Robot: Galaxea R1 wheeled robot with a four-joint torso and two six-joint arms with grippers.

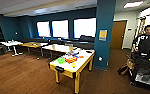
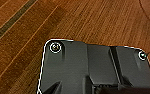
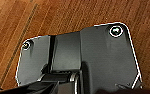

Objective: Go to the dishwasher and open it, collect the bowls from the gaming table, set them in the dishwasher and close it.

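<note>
Starting at the pincers: both wrist cameras are looking down past the robot's dark plate at the wood floor (image 2: 96,22), and whether either pincer is spread or pressed together I cannot tell. Nothing is showing beneath them but warm brown planks, long and narrow, with a darker seam running across.

Looking outward through the head view, the gaming table (image 1: 77,68) is standing ahead, near the middle of the room, apart from the robot. Its tabletop is reading white with a yellow edge and yellow legs, long and narrow, with a dark handle on the near end. On it, a green bowl (image 1: 61,60) is sitting toward the near end, an orange bowl (image 1: 70,59) just beside it, and a small yellow round thing (image 1: 73,65) nearer the edge; beyond them colourful boxes are lying, too blurred to sort.

My reading: this is the driving leg toward the bowls, collecting not yet begun. The next move is calling for closing in on the near end squarely, so the shallow, smooth-looking bowls come within reach.

A teal pillar (image 1: 104,32) is rising just behind the tabletop, and a person (image 1: 144,47) is standing far right.
</note>
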